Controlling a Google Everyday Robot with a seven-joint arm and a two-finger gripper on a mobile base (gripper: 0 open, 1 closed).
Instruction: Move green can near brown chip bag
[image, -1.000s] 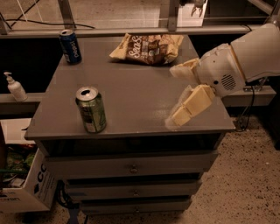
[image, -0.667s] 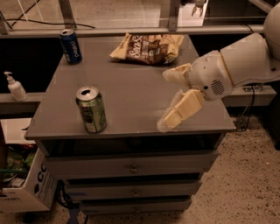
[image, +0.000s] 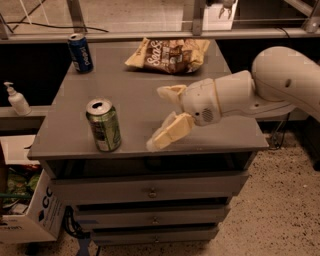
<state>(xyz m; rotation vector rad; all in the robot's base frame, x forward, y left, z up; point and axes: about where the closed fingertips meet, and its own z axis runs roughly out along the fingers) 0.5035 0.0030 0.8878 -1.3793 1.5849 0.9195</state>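
The green can (image: 104, 125) stands upright near the front left edge of the grey table (image: 140, 100). The brown chip bag (image: 168, 55) lies flat at the back middle of the table. My gripper (image: 160, 119) comes in from the right over the table's front middle, to the right of the can and apart from it. Its two pale fingers are spread wide and hold nothing.
A dark blue soda can (image: 80, 53) stands at the back left corner. A white pump bottle (image: 17, 99) sits on a ledge left of the table. A cardboard box (image: 30, 210) is on the floor at lower left. Drawers (image: 150, 190) sit below the tabletop.
My gripper and arm have moved left across the table toward the green can. The can, the bag and the blue can have not moved.
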